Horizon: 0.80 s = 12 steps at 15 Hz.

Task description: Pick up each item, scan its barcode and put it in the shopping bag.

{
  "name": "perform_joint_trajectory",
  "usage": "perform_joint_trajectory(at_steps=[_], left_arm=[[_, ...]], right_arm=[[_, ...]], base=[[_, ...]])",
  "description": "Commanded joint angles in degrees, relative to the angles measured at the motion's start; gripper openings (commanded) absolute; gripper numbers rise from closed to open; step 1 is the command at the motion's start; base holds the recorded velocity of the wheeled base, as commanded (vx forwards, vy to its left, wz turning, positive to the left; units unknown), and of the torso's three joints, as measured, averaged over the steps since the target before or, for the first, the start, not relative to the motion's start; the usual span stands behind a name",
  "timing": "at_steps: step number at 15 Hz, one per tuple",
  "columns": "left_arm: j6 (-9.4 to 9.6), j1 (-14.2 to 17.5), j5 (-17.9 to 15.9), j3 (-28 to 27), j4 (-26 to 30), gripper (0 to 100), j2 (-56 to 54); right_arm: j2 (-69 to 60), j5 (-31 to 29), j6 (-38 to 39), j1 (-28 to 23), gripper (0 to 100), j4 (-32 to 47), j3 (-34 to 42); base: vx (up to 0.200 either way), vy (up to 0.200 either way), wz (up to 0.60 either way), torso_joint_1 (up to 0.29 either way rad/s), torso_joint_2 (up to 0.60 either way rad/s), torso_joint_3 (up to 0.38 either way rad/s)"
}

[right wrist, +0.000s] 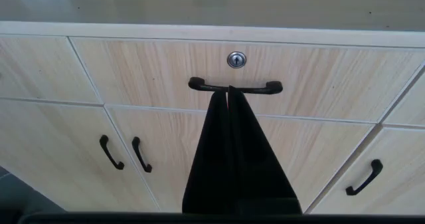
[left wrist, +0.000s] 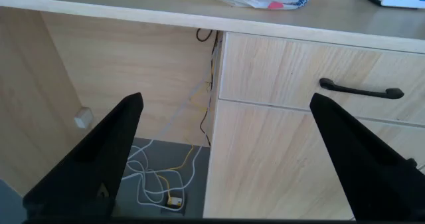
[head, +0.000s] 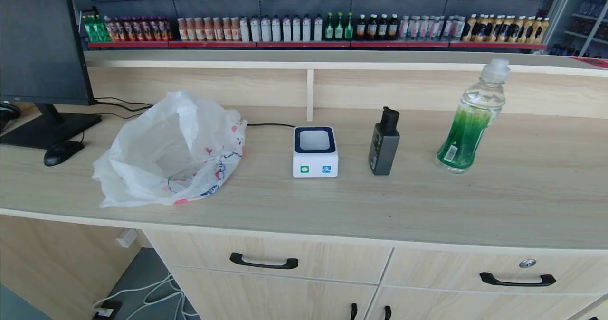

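Left gripper points ahead toward 12 o'clock, its two fingers spread wide. Right gripper likewise faces 12 o'clock, fingers pressed together.

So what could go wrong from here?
The green drink bottle is tall and narrow; a glancing touch may tip it. The shopping bag slumps, its mouth floppy, so a dropped item could catch the rim. The right tool is shut, low before the drawer handle, and must open before grasping.
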Motion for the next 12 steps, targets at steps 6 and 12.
perform_joint_trajectory(at_steps=[6, 12], left_arm=[[0.10, 0.1, 0.0, 0.0, -0.1, 100, 0.0], [0.10, 0.1, 0.0, 0.0, -0.1, 100, 0.0]], right_arm=[[0.1, 0.0, 0.0, 0.1, 0, 0.0, 0.0], [0.1, 0.0, 0.1, 0.1, 0, 0.0, 0.0]], base=[[0.000, 0.000, 0.00, 0.000, 0.00, 0.000], [0.000, 0.000, 0.50, 0.005, 0.00, 0.002]])
